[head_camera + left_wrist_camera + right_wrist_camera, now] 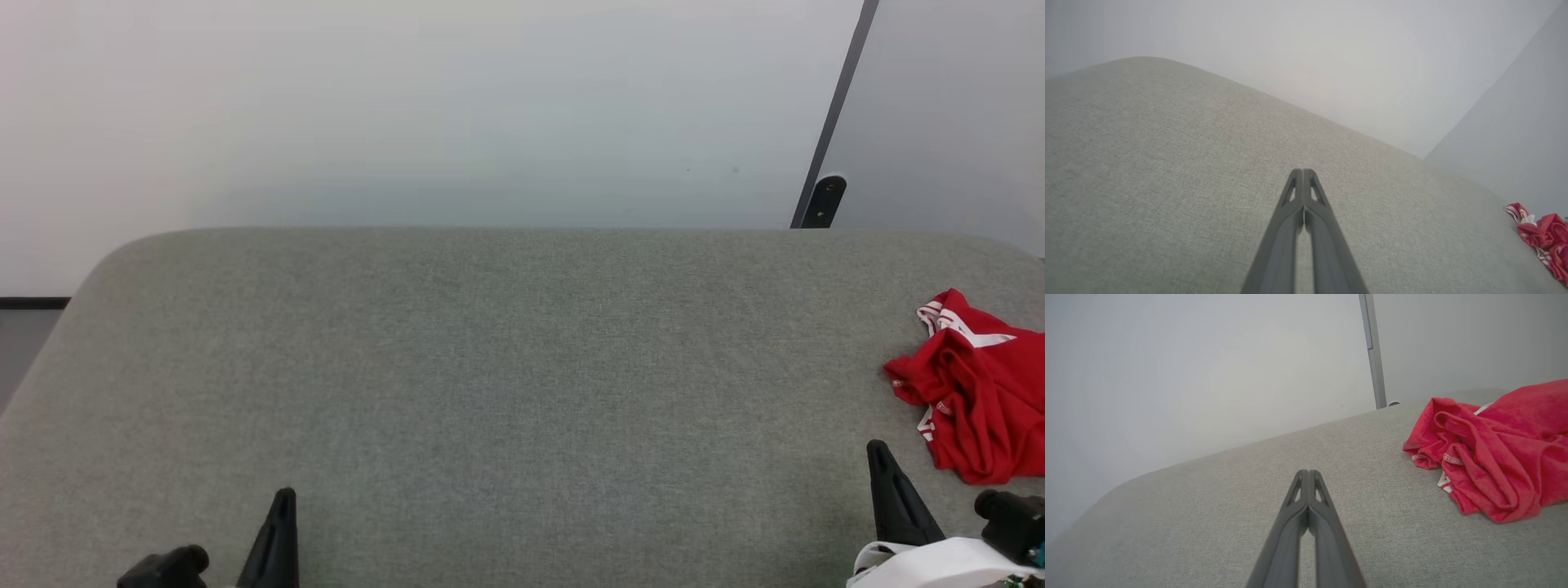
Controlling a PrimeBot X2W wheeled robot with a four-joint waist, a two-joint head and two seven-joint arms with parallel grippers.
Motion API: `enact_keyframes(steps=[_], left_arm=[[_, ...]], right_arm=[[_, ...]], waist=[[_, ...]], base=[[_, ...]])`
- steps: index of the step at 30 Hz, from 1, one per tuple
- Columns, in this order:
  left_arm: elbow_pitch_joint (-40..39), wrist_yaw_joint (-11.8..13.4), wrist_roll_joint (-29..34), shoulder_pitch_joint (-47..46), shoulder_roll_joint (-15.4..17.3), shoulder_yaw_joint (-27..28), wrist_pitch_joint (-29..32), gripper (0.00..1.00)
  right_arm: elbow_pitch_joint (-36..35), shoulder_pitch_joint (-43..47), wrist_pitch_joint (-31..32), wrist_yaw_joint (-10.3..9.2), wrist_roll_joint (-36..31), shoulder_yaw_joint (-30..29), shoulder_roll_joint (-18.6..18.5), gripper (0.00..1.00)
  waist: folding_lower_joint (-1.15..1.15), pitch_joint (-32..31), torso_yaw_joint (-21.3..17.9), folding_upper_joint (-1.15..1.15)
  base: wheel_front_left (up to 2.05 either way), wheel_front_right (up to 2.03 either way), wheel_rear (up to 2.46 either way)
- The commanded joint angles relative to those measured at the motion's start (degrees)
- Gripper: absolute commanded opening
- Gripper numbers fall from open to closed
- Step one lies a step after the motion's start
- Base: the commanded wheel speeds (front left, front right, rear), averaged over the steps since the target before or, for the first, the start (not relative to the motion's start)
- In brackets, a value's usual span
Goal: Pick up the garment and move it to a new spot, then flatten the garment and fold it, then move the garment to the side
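The small red jersey shirt with red-and-white striped trim (976, 392) lies bunched in a loose heap at about 3 o'clock on the grey woven upholstered surface (490, 367), neither flat nor folded. That fits either a garment waiting to be lifted or one already set down at its new spot and due for flattening. Either way, I judge the next move needs parted jaws and a hold on a cloth edge. The right gripper (886, 469), at 5 o'clock just beside the heap, is pinched closed on nothing. So is the left gripper (282, 523), well apart at 7 o'clock. The head view's right edge cuts the shirt off. No lettering shows, and collar, sleeves and hem cannot be sorted out among the folds.
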Motion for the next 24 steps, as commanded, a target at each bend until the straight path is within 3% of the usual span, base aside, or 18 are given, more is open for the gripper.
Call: enact_keyframes(steps=[1, 24], left_arm=[[-0.9, 0.0, -1.9, -1.7, 0.2, 0.3, 0.3, 0.00], [-0.5, 0.0, -21.2, -4.3, -0.7, 1.2, 5.4, 0.00]], right_arm=[[-1.0, -1.7, 0.4, 0.00, 2.1, -0.4, 0.0, 0.00], [-1.2, -2.8, 5.3, 0.00, 22.0, -2.1, 1.0, 0.00]], waist=[[0.00, 0.0, 0.0, 0.00], [0.00, 0.8, 0.2, 0.00]], base=[[0.00, 0.00, 0.00], [0.00, 0.00, 0.00]])
